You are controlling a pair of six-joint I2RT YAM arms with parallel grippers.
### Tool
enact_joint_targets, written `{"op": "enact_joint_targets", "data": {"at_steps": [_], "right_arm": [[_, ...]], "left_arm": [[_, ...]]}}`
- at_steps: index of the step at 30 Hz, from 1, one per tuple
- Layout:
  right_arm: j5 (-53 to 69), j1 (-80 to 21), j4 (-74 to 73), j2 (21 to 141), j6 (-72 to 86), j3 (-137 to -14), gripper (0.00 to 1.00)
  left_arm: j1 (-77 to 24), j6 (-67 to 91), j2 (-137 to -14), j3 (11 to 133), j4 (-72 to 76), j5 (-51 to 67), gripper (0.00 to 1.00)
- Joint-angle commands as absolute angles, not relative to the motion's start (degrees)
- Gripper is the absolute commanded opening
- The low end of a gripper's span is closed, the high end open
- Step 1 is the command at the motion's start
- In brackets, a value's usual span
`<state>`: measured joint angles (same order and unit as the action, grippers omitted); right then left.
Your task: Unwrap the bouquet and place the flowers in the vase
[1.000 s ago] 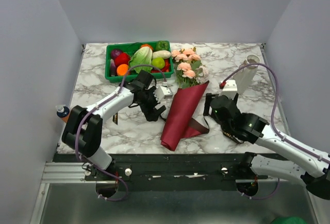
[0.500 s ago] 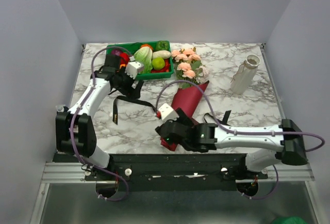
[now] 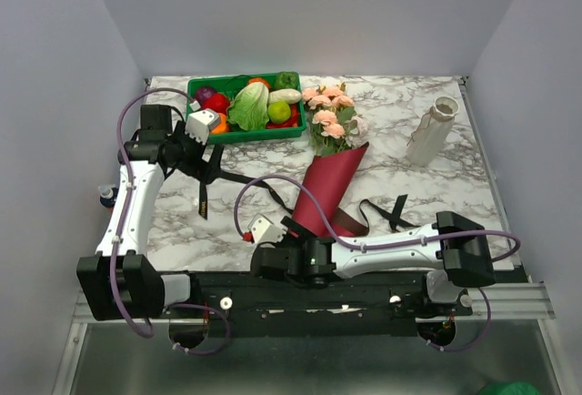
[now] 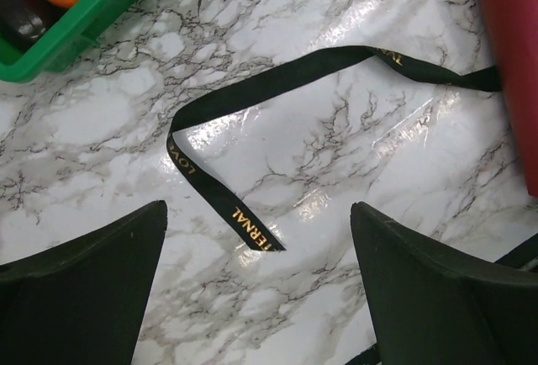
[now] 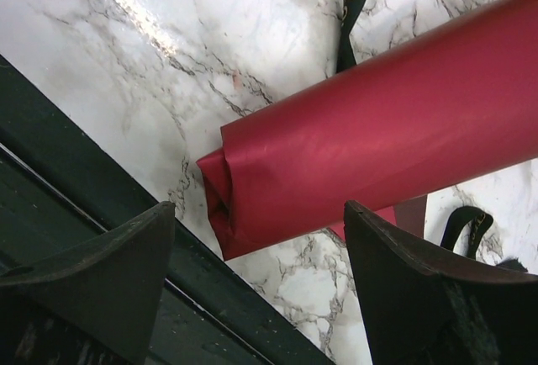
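The bouquet [image 3: 329, 172] was seen lying on the marble table [image 3: 436, 195] at the centre of the top view. Its peach-pink flowers [image 3: 329, 115] pointed to the upper centre, just beside the right end of the green tray [image 3: 255, 135]. The narrow tip of its dark red paper cone [image 5: 378, 150] pointed to the lower centre, near the table's front edge. The vase [image 3: 431, 133] stood upright at the upper right, well apart from the bouquet.

The black ribbon [image 4: 252, 100] was found loose on the table, curling left from the cone, one free end with gold lettering in the lower middle of the left wrist view. The left jaws were held wide apart above that free end, with nothing between them. The right jaws were likewise apart and empty, set over the cone's folded tip; whether the paper was touched could not be told.

The cone was judged light, thin and smooth, likely to slide on the polished marble and to crease if pinched hard. A hold on the overlapping edge of the sheet was thought better than one on the rolled body, so that the paper could be peeled open. The stems were taken to be thin and bendable and the blooms easily crushed. They would best be gripped low on the stems as a bundle, clear of the heads. The vase's narrow neck was thought to leave little room, and the vase looked light enough to be knocked over.
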<state>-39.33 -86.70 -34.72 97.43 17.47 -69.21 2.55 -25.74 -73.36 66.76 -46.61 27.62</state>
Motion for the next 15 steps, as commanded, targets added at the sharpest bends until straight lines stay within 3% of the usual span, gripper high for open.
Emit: {"op": "enact_joint_targets", "data": {"at_steps": [1,15], "right_arm": [[-41.56,-87.54,-37.35,99.4,19.77,-68.73,0.88],[-49.3,-87.54,-37.0,102.48,22.59,-66.88,0.87]], "left_arm": [[2.99,-27.6,-69.0,64.87,-50.44,29.62,0.99],[3.16,-28.39,-66.0,62.75,-51.24,29.44,0.99]]}}
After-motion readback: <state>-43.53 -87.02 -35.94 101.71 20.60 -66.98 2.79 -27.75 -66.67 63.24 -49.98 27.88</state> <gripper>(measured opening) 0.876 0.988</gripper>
